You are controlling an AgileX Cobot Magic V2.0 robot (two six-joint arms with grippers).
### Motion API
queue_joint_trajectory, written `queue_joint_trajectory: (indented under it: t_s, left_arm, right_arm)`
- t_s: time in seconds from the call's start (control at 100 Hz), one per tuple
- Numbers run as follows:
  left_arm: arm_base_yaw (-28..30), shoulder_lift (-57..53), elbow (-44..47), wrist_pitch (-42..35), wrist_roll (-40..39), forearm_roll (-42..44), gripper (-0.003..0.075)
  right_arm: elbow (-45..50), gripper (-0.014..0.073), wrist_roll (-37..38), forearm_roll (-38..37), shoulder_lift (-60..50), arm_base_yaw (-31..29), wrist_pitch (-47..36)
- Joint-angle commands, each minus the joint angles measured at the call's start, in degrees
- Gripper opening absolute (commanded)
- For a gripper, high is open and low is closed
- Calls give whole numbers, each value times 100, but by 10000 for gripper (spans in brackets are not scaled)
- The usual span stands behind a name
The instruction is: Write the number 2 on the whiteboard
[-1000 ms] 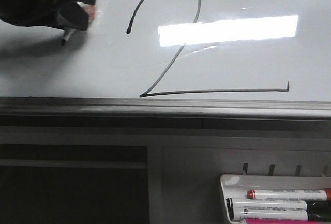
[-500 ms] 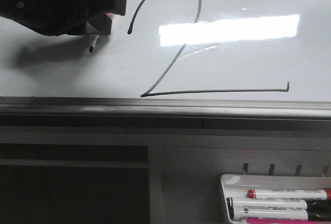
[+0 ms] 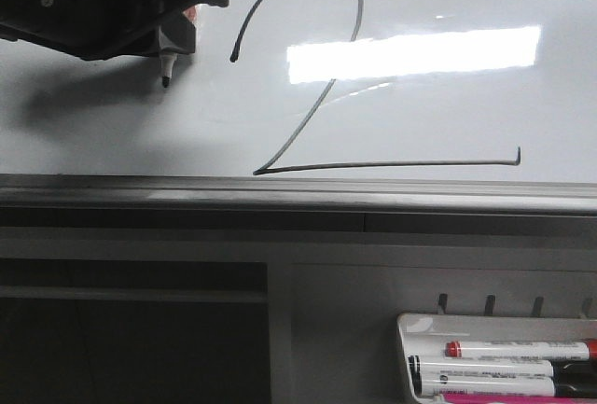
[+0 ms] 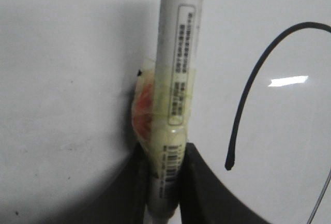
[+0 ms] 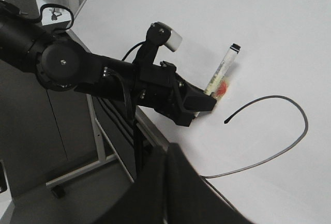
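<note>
Gripping a white marker (image 4: 176,79) tight, the left gripper (image 3: 173,35) is hovering beside the number 2 (image 3: 317,77) on the whiteboard (image 3: 466,115); right gripper's (image 5: 165,188) jaws unclear.

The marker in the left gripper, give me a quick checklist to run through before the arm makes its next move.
1. Grip on the marker: ok, the left gripper is shut on its barrel.
2. Tip clear of the whiteboard: cannot tell; it sits left of the number 2, but contact is unclear.
3. The 2 is complete: ok, loop, diagonal and base stroke with upturned end all show.
4. No stray marks: ok, none visible around the figure.
5. Marker tray has room: cannot tell, it is partly cut off and holds other markers.
6. Right gripper state: cannot tell; only a dark blurred part shows.
</note>
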Motion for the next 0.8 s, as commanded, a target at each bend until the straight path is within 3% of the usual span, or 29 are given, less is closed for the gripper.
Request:
queue_joint_trajectory:
  t_s: [0.0,0.27,0.56,0.79]
  left_arm:
    - [72,2,-110,-303,-82,-226,-20]
    - [72,2,-110,-18,-82,-226,-14]
    - [72,2,-110,-18,-82,-231,200]
    - [72,2,-110,-18,-82,-231,216]
  right_arm:
    - [-141,-71,6,132,-4,-40,-409]
    - [-141,-71,6,224,-4,-40,-409]
    - [-141,-71,6,340,-4,-40,-386]
    - [-141,-71,6,376,-4,-40,-363]
